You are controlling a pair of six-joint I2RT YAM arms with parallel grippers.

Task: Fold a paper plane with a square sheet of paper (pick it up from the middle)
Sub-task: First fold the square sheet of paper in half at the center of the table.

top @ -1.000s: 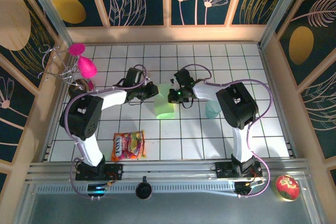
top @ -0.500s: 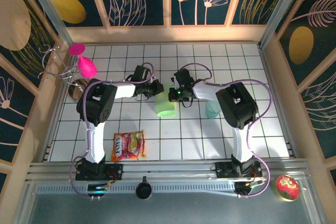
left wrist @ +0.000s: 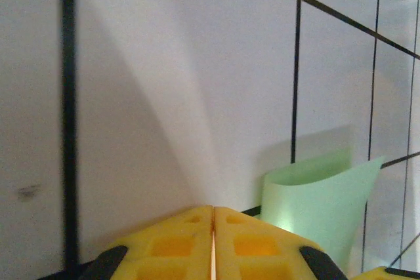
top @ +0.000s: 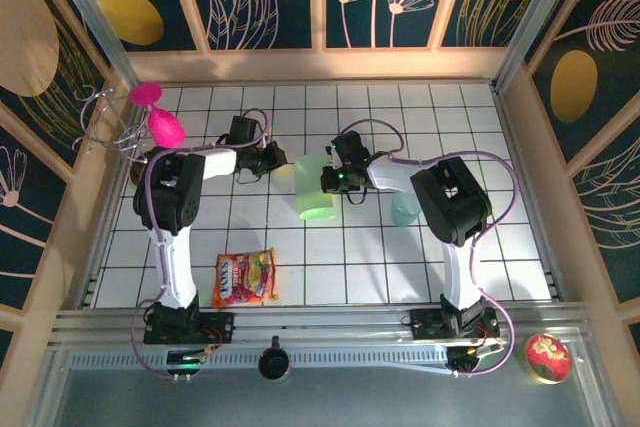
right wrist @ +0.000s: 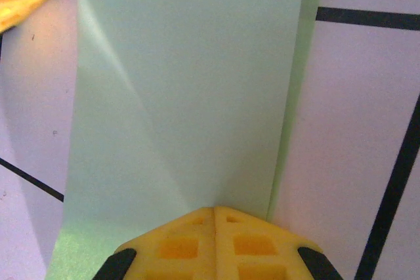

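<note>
At mid-bench [top: 400, 267]: left claw [top: 268, 159] has pulled away leftward, now just clear of square sheet of paper [top: 315, 195]; shut, empty. Right claw [top: 332, 183] shut, pressing down on sheet near its right edge, sheet curled over. Left-side press looks unfinished; further folds remain.

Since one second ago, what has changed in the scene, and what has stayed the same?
The left gripper, shut and holding nothing, drew back to the left, away from the left edge of the square sheet of paper where it had been. The right gripper stayed shut on the sheet, which still curls up off the table. The teal cup and the snack packet did not move.
</note>
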